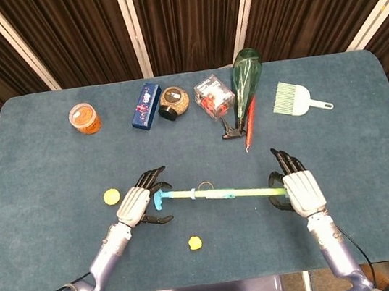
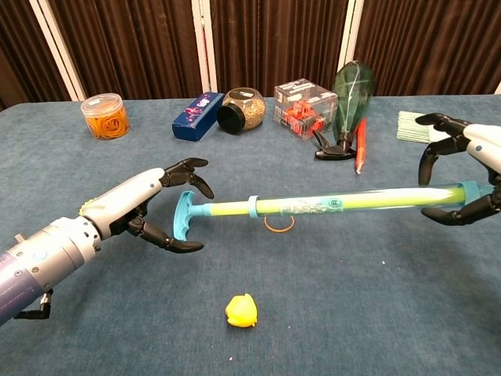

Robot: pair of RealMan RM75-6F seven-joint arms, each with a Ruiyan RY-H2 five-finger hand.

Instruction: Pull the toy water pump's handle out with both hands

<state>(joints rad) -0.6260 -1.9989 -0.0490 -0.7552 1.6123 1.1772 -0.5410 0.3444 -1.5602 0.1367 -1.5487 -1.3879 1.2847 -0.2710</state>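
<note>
Your right hand grips the far end of the long translucent green toy water pump tube, holding it lifted off the blue felt table, roughly level above the table's front middle. Your left hand sits at the pump's light blue T-shaped handle, fingers spread and curved around it, not clamped. Below the tube lie a tan rubber band ring and a small yellow lump.

Back row on blue table: orange tub, blue box, round jar on its side, clear cube, green bottle, red pen, green brush. Nearer: yellow cap, rubber band, yellow lump
</note>
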